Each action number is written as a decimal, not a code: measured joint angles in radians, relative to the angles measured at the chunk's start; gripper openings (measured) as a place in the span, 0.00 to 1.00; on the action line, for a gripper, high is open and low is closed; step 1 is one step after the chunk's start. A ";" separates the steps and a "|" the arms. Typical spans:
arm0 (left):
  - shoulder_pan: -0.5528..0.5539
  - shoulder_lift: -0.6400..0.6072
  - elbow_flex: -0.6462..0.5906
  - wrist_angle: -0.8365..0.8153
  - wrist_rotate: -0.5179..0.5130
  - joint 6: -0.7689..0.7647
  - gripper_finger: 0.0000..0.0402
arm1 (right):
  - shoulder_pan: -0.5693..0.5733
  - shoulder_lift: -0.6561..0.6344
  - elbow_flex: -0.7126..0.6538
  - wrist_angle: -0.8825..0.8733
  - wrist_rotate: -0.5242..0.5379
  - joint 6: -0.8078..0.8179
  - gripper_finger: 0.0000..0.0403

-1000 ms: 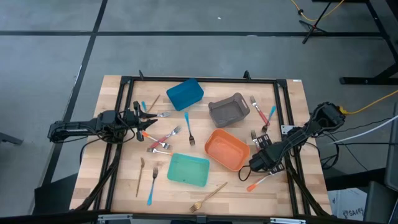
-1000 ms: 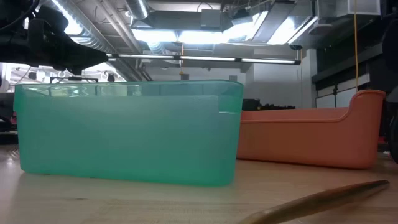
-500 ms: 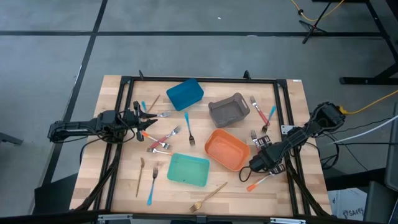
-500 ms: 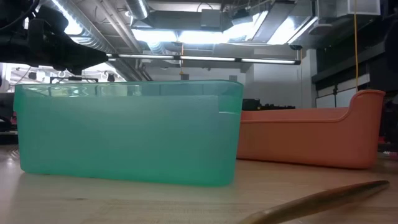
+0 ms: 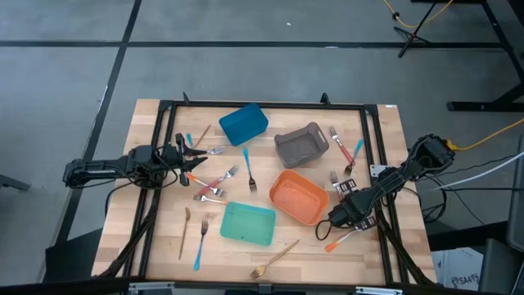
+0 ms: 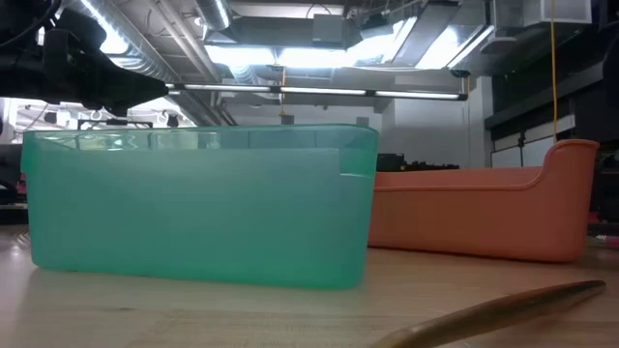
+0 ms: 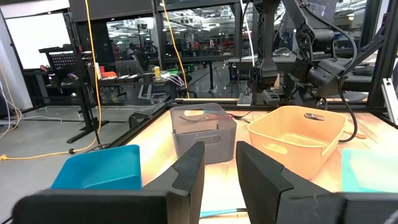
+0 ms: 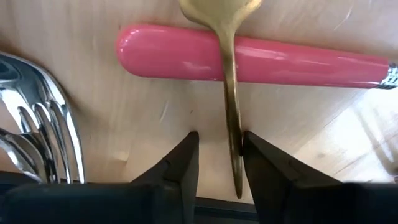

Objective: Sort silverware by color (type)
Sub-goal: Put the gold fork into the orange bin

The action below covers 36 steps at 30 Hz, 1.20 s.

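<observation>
your right gripper [image 8: 216, 163] sits low on the table's right side beside the orange bin [image 5: 299, 197], fingers nearly closed around a gold utensil [image 8: 230, 93] lying across a pink handle [image 8: 249, 61]; your left gripper [image 5: 190, 157], partly open and empty, hovers at the left.

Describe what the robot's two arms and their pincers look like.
Both arms, left arm and right arm, are slim, dark and jointed, with black cables trailing along them. Each pincer, left pincer and right pincer, has two flat, dark, wedge-shaped fingers. Small white patterned markings show on the right pincer.

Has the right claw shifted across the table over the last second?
No. In the high view the right claw sits at the same spot beside the orange bin as before, low over the cutlery there.
</observation>
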 joint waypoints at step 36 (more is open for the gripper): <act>0.000 0.000 0.000 0.000 0.000 0.000 0.21 | -0.001 -0.001 0.008 -0.014 -0.017 0.001 0.01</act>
